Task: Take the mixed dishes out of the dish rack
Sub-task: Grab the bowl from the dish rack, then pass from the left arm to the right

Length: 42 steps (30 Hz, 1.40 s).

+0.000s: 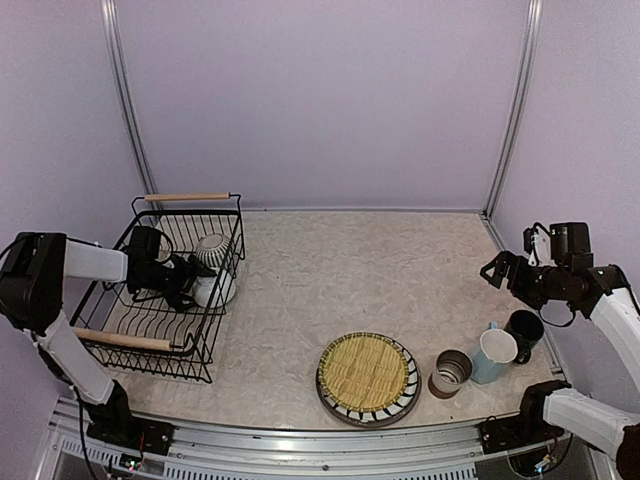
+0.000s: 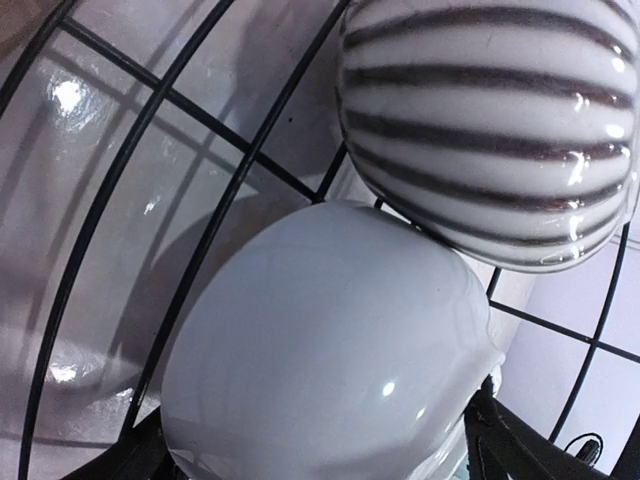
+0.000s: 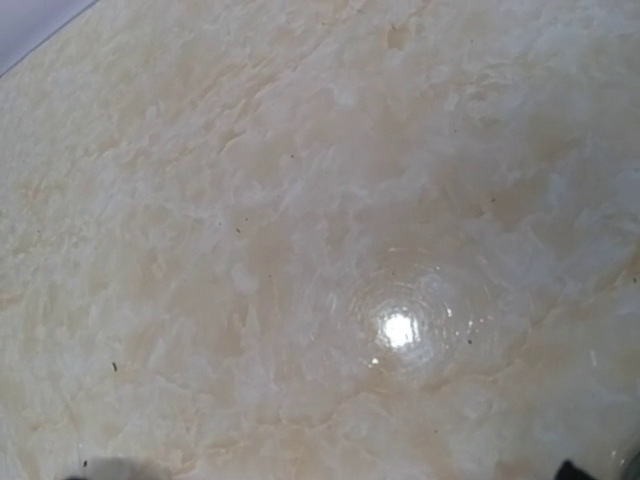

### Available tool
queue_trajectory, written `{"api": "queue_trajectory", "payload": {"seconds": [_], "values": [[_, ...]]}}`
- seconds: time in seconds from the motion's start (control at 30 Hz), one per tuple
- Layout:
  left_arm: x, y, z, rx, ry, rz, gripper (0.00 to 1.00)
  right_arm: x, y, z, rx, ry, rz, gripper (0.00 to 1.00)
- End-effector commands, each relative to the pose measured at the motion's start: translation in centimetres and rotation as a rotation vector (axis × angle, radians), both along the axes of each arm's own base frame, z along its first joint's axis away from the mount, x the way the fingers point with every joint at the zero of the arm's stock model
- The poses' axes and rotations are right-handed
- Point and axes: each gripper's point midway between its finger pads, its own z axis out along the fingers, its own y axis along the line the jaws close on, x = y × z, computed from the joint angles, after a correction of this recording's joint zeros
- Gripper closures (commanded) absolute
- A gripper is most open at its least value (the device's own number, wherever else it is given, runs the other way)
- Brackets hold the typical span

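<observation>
The dish rack (image 1: 150, 341) sits on the left side of the table (image 1: 330, 270); it is a black wire basket with two wooden handles. The left gripper (image 1: 190, 280) reaches inside it; its fingers (image 2: 500, 445) are wide apart, one on each side of the white bowl (image 2: 320, 340). I cannot tell if they touch the bowl; the bowl rests in the rack. The grey-striped pot (image 2: 490, 130) is right behind the bowl, touching it; both are at the far end of the rack.

The right gripper (image 1: 497, 270) hangs up in the air on the right side; its fingers are wide apart and it holds nothing; its own camera sees only bare table.

Some dishes are out on the table near the front; the yellow woven mat (image 1: 365, 368) lies on top of the striped plate (image 1: 366, 413); just beside it stands the brown-white cup (image 1: 450, 372), then the light blue mug (image 1: 492, 355), then the black mug (image 1: 523, 330).
</observation>
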Motion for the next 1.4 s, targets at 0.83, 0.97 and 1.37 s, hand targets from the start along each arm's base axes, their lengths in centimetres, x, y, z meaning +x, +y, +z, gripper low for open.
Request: {"api": "queue_trajectory", "payload": {"seconds": [0.83,0.97,1.37], "values": [[-2.3,4.8,10.9,0.169,-0.217,0.11,0.59,0.3,-0.2,2.3,-0.018,-0.058,0.013,0.0],[-2.9,4.9,17.3,0.138,-0.375,0.105,0.6,1.2,0.9,3.4,0.013,-0.1,0.067,0.0],[-5.5,-6.4,33.2,-0.216,-0.824,-0.344,0.61,3.7,9.6,6.0,0.201,-0.187,0.324,0.0]]}}
